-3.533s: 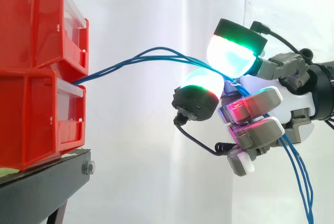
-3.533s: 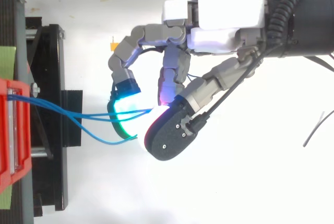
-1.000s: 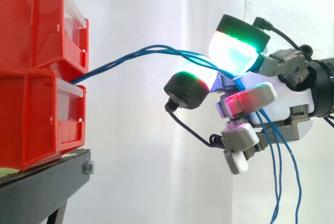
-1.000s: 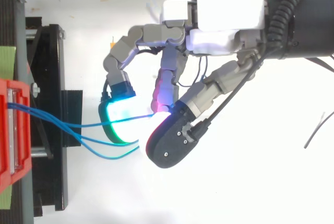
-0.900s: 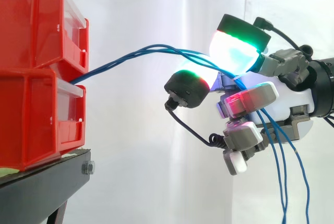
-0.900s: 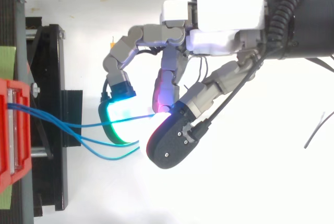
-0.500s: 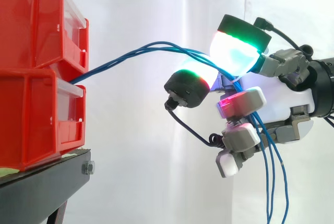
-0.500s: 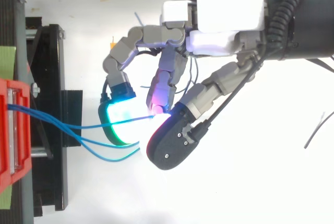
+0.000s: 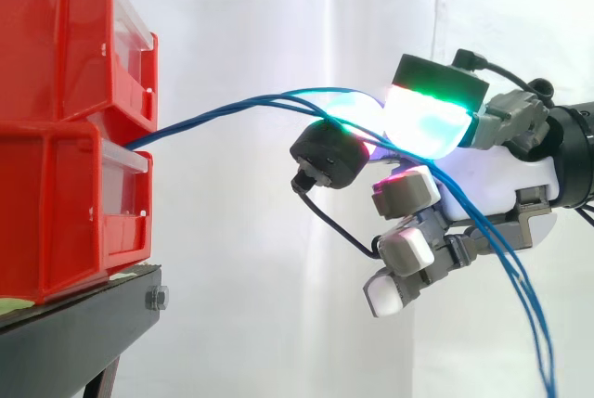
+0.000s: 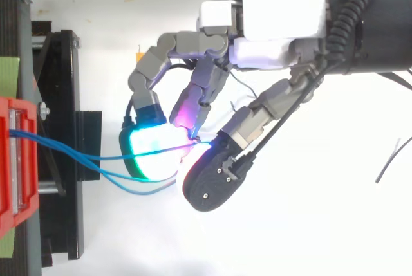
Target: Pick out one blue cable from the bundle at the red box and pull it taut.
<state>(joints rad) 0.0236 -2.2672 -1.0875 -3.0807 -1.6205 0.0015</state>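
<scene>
Several blue cables (image 9: 223, 110) leave the gap between the two stacked red bins (image 9: 65, 138) and arc up and right to my hand (image 9: 501, 185). There they pass between the black-backed thumb pad (image 9: 327, 152) and the green-glowing finger pad (image 9: 429, 115), which close on them. In front of the palm the cables drop down to the lower right (image 9: 529, 305). From above, one cable (image 10: 84, 154) runs almost straight into the pinch, while the others sag in loops below the green pad (image 10: 148, 147). The lower fingers (image 9: 399, 250) stick out to the left and hold nothing.
The red bins (image 10: 16, 166) sit on a black stand (image 9: 83, 324) at the left edge. A white curtain hangs behind. A thin dark wire (image 10: 389, 157) lies at the right in the top view. Open space separates the bins from the hand.
The green finger pad has come down closer to the thumb pad. The lower fingers have uncurled and now point left. The hanging cable ends have swung right.
</scene>
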